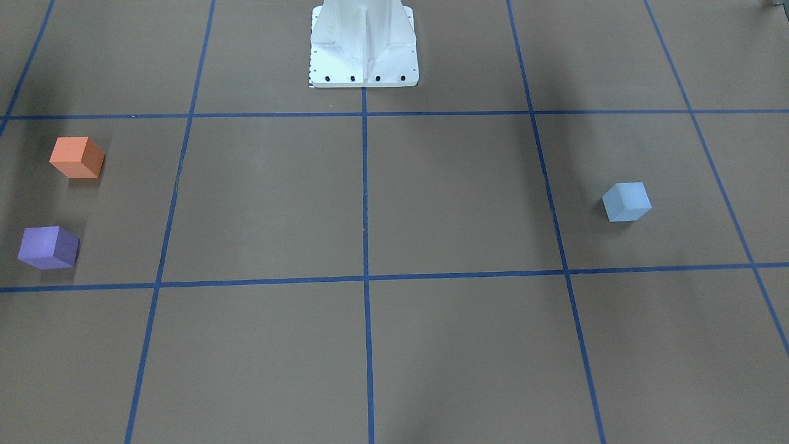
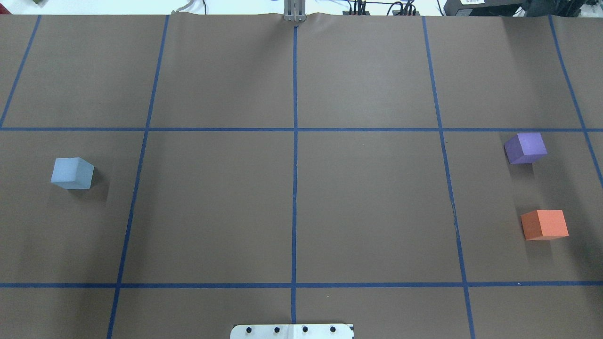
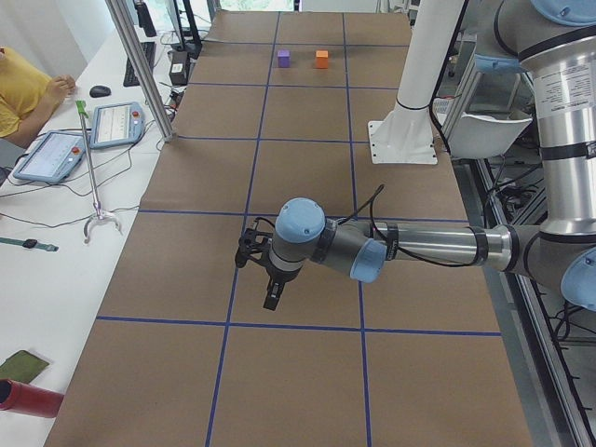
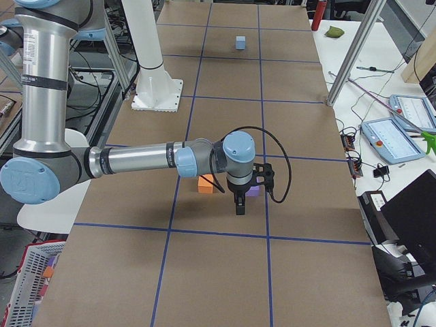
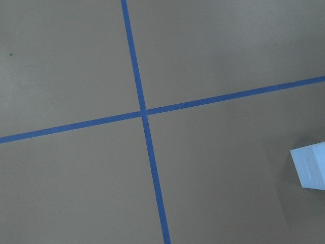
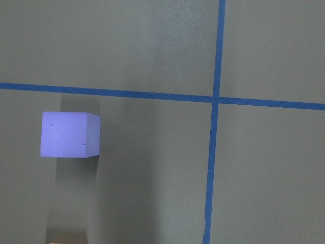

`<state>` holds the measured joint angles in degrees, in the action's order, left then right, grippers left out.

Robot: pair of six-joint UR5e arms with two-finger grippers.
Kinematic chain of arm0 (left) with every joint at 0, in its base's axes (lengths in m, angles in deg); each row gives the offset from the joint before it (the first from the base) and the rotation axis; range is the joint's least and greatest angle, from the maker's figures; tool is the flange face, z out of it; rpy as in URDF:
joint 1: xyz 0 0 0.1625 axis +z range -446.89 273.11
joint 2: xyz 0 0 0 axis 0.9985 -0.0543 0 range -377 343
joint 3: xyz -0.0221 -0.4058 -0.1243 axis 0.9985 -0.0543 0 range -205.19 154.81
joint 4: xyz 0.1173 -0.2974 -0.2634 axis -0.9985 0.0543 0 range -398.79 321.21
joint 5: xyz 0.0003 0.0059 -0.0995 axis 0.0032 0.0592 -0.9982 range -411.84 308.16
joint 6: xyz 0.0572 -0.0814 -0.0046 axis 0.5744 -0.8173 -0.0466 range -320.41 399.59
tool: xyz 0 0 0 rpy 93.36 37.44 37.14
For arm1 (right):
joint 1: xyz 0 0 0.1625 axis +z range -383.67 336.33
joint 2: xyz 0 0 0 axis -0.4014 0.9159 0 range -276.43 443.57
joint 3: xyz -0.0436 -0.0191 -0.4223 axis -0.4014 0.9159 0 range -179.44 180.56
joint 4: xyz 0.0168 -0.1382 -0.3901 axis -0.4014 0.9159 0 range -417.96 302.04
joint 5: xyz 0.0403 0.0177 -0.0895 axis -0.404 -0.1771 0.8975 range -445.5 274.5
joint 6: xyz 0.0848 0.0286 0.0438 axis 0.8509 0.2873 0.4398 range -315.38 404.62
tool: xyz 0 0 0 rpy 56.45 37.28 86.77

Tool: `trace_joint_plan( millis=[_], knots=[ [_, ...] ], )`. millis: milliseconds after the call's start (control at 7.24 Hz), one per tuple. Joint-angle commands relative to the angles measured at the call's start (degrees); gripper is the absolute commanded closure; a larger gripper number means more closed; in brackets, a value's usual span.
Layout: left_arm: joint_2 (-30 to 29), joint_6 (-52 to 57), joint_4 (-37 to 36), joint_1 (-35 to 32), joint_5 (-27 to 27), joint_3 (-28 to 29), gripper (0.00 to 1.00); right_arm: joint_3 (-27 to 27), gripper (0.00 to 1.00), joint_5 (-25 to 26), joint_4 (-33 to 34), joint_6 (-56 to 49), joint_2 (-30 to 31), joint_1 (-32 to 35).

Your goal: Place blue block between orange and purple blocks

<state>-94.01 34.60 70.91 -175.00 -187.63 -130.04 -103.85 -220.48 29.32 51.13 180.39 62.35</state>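
- Nearest the side camera at the robot's left, the left gripper (image 3: 271,300) is hanging above the brown table (image 3: 307,382), fingers pointing down, out from the white base (image 3: 403,142) on the robot's left side. Whether those fingers are parted or closed I cannot tell from here.
- The blue block (image 2: 72,173) is sitting alone on the paper, well out to the left of the base and apart from everything else. It is resting flat, turned a little askew to the blue tape lines (image 2: 295,165).
- In the left wrist view the blue block is showing only at the right edge, cut off by the frame, beside a crossing of tape lines. No view is showing both the block and the left fingers, so how it is lying relative to them cannot be told.
- The right gripper (image 4: 239,208) is hanging over the other end of the table, on the base's right side, with the purple block (image 4: 253,191) partly hidden behind it and the orange block (image 4: 206,184) just beside; its fingers' state cannot be told either.
- The orange block is lying nearer the base than the purple one, with bare paper between them.
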Motion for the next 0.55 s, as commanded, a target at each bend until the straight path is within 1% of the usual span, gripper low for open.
trace_joint_plan(
  millis=[0,276,414],
  knots=[
    [3.15,-0.20,0.42,-0.04,0.01,-3.58,0.00,0.00,0.00,-0.55,0.00,0.00,0.13,-0.15],
    [3.36,-0.20,1.48,0.48,-0.08,-1.60,0.00,0.08,0.00,-0.73,0.00,0.00,0.30,-0.59],
    [3.10,-0.37,1.66,0.57,-0.17,-2.28,0.00,0.08,0.00,-0.81,-0.09,0.09,0.22,-0.94]
  ],
)
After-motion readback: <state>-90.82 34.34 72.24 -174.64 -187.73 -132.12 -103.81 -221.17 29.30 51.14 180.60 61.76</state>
